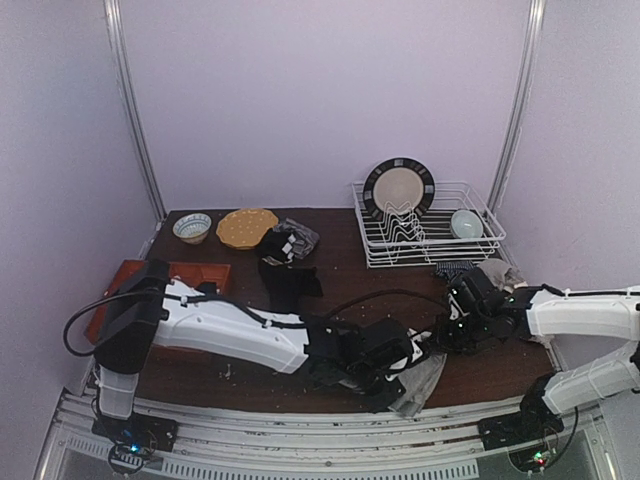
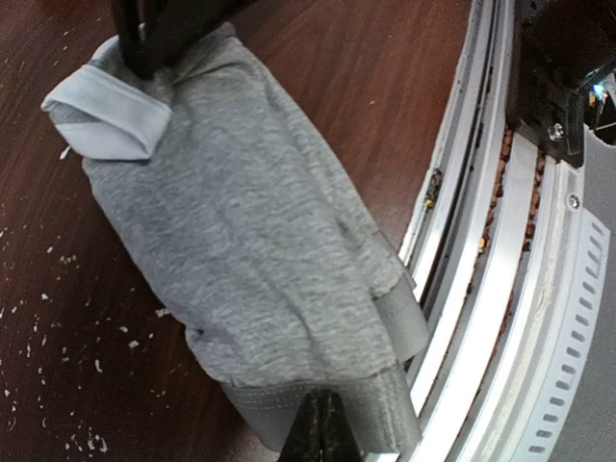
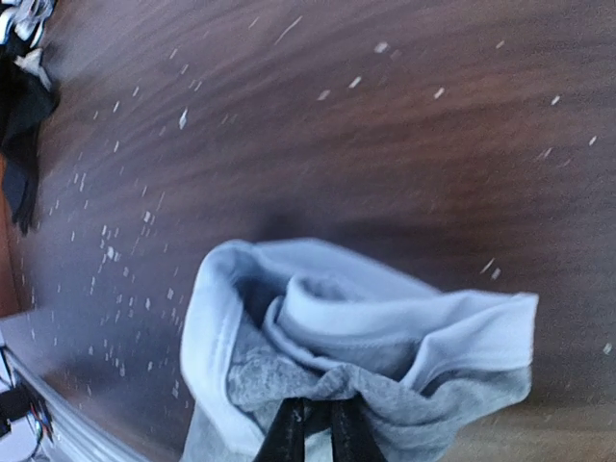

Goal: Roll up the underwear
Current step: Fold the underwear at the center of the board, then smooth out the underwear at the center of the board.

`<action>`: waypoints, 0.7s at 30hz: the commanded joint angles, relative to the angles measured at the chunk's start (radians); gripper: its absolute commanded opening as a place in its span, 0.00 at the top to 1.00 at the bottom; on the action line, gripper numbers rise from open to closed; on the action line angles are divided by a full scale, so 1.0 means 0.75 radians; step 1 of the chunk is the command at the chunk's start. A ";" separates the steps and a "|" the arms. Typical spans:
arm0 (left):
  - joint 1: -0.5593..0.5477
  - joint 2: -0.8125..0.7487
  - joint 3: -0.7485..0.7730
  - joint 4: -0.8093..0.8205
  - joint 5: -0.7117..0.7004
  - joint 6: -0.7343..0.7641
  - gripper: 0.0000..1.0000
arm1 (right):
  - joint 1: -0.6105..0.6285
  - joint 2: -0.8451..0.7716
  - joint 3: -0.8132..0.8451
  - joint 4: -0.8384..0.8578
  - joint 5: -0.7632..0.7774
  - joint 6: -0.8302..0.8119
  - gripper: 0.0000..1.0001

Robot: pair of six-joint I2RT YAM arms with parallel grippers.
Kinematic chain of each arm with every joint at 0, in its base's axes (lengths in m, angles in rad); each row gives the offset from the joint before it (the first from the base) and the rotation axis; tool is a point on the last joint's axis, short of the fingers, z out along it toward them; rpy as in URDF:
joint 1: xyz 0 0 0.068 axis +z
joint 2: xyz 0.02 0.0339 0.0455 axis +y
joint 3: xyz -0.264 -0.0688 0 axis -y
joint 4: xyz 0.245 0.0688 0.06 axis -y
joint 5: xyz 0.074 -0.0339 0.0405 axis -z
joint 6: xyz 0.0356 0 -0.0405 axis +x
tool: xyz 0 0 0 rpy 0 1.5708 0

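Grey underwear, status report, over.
Left gripper shut on grey underwear, leg end. Right gripper shut on opposite end. Cloth lies along table rail. Nothing on top.

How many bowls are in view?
2. The patterned bowl sits back left beside the yellow plate; the pale bowl is in the wire rack. Others may be hidden.

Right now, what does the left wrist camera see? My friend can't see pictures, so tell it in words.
Light grey underwear lies bunched lengthwise on a dark wooden table, pinched at its near leg hem by the left hand and at its far end by the right hand. White specks dot the wood, and a metal rail runs along the right.
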 commanded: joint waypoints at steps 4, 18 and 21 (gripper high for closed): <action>-0.070 0.108 0.067 0.070 0.055 0.088 1.00 | -0.140 0.117 0.028 0.146 0.102 0.047 0.90; -0.091 -0.066 -0.085 0.079 -0.113 0.098 0.93 | -0.193 -0.206 0.090 0.018 0.052 -0.146 0.45; -0.089 -0.185 -0.180 0.110 -0.157 0.066 0.68 | -0.193 -0.202 0.146 -0.132 0.005 -0.248 0.42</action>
